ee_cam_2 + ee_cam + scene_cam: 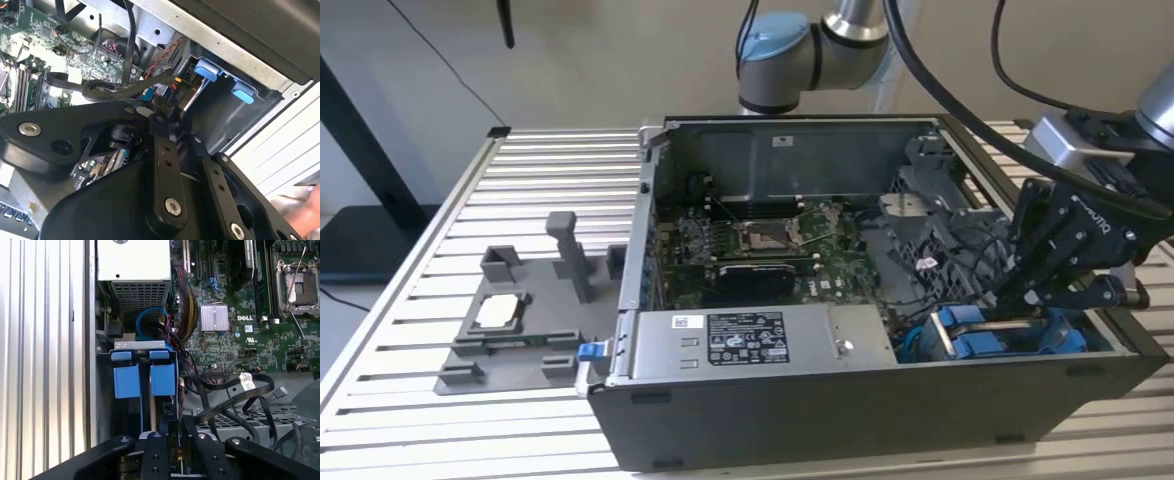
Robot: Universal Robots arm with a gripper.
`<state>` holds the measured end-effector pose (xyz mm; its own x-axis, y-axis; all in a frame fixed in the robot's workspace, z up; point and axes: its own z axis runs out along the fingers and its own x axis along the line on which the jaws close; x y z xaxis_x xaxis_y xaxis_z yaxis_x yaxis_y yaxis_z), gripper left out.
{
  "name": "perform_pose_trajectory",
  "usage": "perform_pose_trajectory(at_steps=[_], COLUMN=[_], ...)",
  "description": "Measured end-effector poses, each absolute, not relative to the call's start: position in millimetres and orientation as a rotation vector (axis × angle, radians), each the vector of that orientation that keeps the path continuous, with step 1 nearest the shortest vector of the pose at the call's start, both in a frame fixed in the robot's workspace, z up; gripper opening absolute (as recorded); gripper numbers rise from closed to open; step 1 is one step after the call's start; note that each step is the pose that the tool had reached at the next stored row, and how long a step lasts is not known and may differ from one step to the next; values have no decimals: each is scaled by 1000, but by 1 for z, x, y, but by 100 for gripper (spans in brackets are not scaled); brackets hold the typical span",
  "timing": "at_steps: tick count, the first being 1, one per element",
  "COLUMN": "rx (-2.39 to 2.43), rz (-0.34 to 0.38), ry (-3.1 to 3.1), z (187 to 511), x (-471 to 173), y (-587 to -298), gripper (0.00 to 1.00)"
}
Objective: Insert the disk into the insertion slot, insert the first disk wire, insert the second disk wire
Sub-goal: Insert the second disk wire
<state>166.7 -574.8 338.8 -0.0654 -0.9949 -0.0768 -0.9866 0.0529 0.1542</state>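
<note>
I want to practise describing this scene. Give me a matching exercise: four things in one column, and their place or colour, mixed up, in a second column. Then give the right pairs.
Things
1. gripper
2. fixture tray
3. power supply
4. motherboard

Descriptions
A. grey, on the slatted table, to the exterior view's left of the computer case
B. reaching into the case at the insertion slot with blue tabs
C. green board lying flat inside the case
D. silver box with a label, along the case's near wall

Pairs: 1-B, 2-A, 3-D, 4-C
</note>
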Motion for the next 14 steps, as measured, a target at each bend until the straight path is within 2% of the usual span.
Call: perform_pose_trajectory(at_steps=[7,14], rx=[2113,2114], rz=[-257,-257], ry=[-2243,-2243], z=[365,376], x=[167,162], y=[-575,-575], gripper=[25,25])
